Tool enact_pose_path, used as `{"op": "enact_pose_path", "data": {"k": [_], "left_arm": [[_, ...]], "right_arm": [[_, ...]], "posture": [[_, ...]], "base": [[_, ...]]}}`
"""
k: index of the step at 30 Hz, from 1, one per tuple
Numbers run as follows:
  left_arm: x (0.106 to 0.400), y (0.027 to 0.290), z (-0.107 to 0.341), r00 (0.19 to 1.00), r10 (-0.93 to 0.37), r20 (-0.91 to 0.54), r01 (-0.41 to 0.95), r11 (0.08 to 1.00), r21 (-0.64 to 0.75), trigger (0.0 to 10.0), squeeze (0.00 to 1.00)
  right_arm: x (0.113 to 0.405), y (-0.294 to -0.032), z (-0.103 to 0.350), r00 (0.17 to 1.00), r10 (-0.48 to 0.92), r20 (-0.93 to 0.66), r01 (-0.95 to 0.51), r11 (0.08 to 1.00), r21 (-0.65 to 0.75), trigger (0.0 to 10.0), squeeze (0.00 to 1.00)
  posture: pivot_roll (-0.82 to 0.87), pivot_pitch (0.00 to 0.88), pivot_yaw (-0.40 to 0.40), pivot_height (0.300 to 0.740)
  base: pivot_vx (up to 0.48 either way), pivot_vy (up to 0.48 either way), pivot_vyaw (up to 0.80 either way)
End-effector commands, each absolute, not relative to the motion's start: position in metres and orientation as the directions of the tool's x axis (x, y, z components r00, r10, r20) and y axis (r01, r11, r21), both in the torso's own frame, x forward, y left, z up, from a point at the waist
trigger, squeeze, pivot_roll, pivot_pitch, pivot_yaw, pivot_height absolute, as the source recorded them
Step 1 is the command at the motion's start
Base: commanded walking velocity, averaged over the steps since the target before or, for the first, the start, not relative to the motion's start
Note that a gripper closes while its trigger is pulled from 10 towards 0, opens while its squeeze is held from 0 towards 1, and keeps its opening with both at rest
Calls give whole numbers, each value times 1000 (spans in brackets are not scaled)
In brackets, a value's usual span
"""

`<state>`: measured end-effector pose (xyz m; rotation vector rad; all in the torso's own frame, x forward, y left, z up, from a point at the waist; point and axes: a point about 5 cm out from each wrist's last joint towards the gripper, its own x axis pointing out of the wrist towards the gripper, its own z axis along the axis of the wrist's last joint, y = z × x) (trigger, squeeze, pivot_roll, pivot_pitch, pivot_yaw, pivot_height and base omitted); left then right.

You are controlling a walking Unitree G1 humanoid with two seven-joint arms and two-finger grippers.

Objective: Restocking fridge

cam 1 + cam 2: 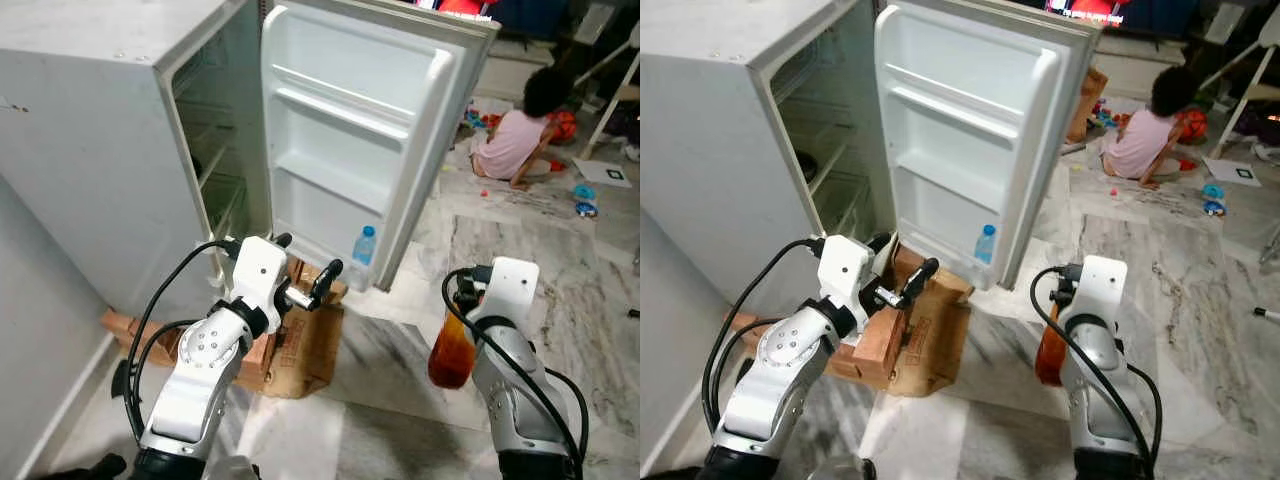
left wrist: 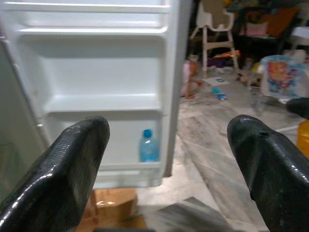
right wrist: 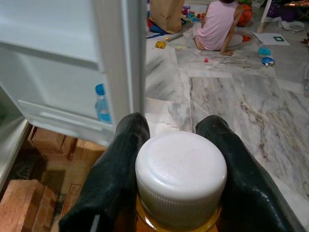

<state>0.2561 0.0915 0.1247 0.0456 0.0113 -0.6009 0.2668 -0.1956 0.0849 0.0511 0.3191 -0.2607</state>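
right gripper point(image 3: 171, 159) clamped on bottle point(image 1: 452, 352) neck | left gripper point(image 2: 169, 159) fingers spread, empty | keep it upright, aim for door shelf point(image 1: 330, 262) ahead beside water bottle point(image 1: 364, 247)

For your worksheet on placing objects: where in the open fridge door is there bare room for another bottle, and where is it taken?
The upper two door shelves look bare from wall to wall. The bottom door shelf holds one small water bottle at its outer end; the stretch toward the hinge is free. The right pincer grips an orange bottle; the left pincer is open.
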Motion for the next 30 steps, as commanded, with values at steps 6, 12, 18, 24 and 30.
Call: {"op": "enact_pose_path", "data": {"k": [6,12,18,24,30], "left_arm": [[249,90,126,825,-563,-46,565,823,62,10000,0],[246,89,125,821,-567,-64,570,818,68,10000,0],[245,91,125,830,-555,-63,558,827,70,10000,0],[251,97,123,867,-493,-73,499,859,115,10000,0],[263,108,124,921,-377,-94,388,907,161,10000,0]], "right_arm": [[273,-197,88,924,-248,-292,261,965,6,10000,0],[271,-194,85,922,-239,-305,254,967,8,10000,0],[273,-193,83,922,-232,-309,247,969,7,10000,0],[275,-192,84,925,-226,-305,239,971,7,10000,0],[278,-189,86,935,-199,-293,211,977,12,10000,0]], "posture": [[67,0,-76,740],[68,0,-73,740],[69,0,-75,740],[67,0,-74,740],[68,0,-74,740]], "base": [[402,-148,0],[92,-428,0],[0,-454,0],[210,-376,0],[434,-47,0]]}}
